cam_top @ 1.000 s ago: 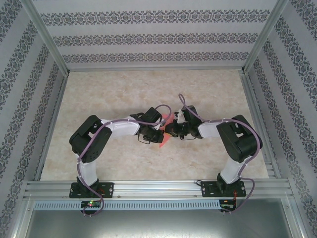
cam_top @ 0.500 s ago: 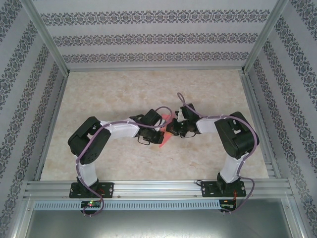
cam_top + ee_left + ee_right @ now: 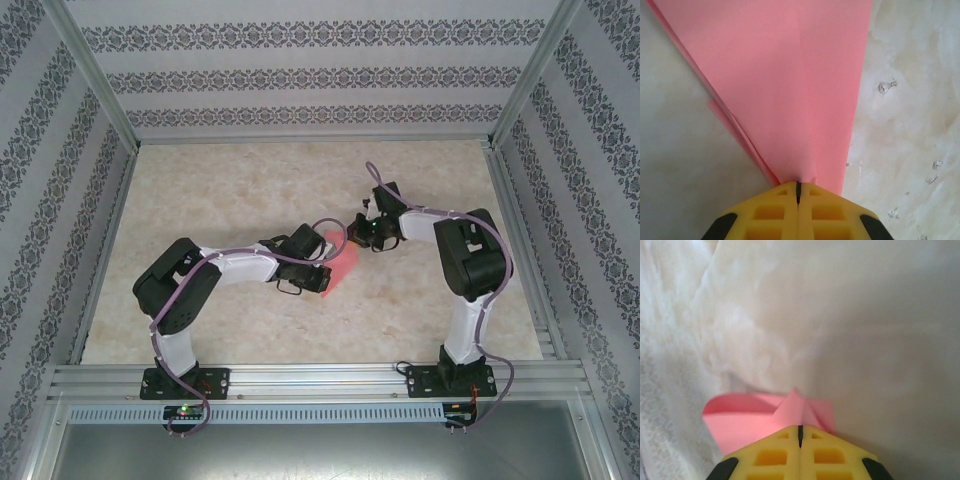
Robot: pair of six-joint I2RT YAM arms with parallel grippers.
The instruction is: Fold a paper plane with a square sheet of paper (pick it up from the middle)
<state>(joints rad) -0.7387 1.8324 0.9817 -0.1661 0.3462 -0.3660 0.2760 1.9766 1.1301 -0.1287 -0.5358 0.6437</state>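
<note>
With the left tool [image 3: 798, 186] clamped on the narrow end of the folded paper [image 3: 790, 90] lying mid-bench [image 3: 910, 125] and the right tool [image 3: 800, 427] apparently pinching its far corner, pull gently along the centre crease and avoid tearing.

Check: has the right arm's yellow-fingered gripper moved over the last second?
Yes. The right gripper has shifted toward the patterned far wall, away from the near aluminium rail.

Paper plane [image 3: 790, 75] — partly hidden
Left wrist view: top edge cuts it off. Overhead, its left part hides under the left gripper [image 3: 322, 270]; right wrist view blurs it behind yellow fingers [image 3: 830, 455].
</note>
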